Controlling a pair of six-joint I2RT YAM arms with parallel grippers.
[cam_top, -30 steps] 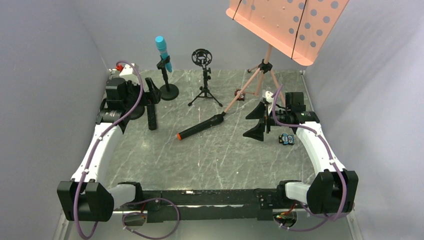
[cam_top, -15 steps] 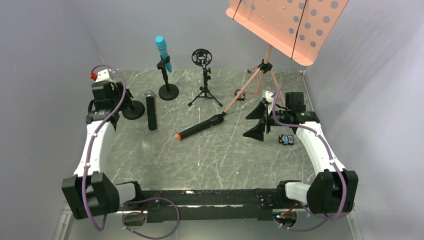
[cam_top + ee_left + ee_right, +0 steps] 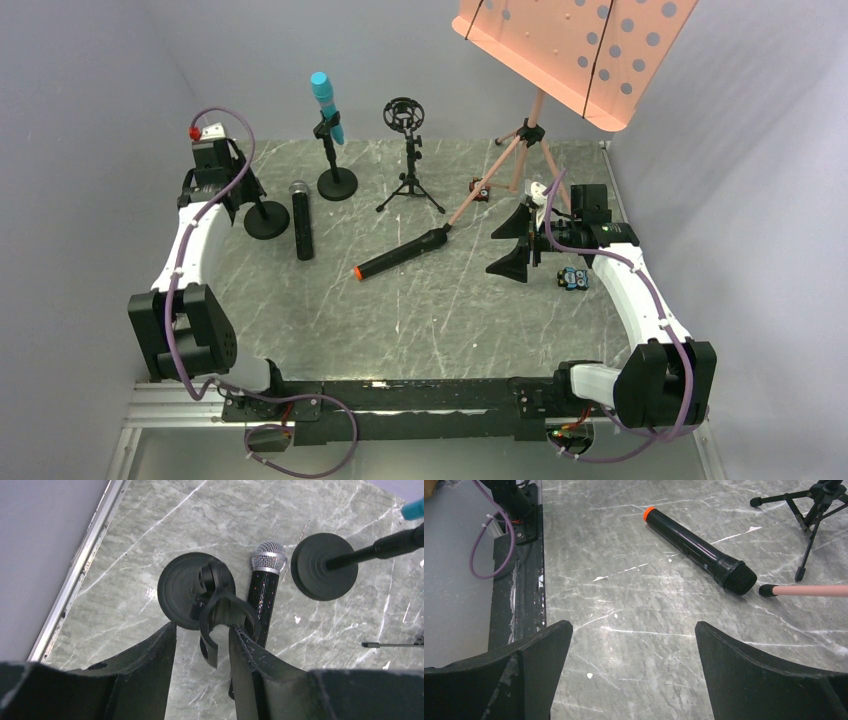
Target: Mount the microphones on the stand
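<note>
You swung left gripper (image 3: pixel 202 627) leftward over black round-base clip stand (image 3: pixel 175 587), fingers spread, empty; black silver-mesh-headed microphone (image 3: pixel 264 590) lay unclipped alongside; right gripper (image 3: pixel 632 625) gaped idle

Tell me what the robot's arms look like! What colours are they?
The left arm and right arm are white tubes with chunky black joints. Purple cables loop along them. The left gripper and right gripper have black, wedge-shaped fingers.

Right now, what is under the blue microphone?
The blue microphone sits in a black clip atop a thin pole with a round base on the table. The clip covers part of its handle.
</note>
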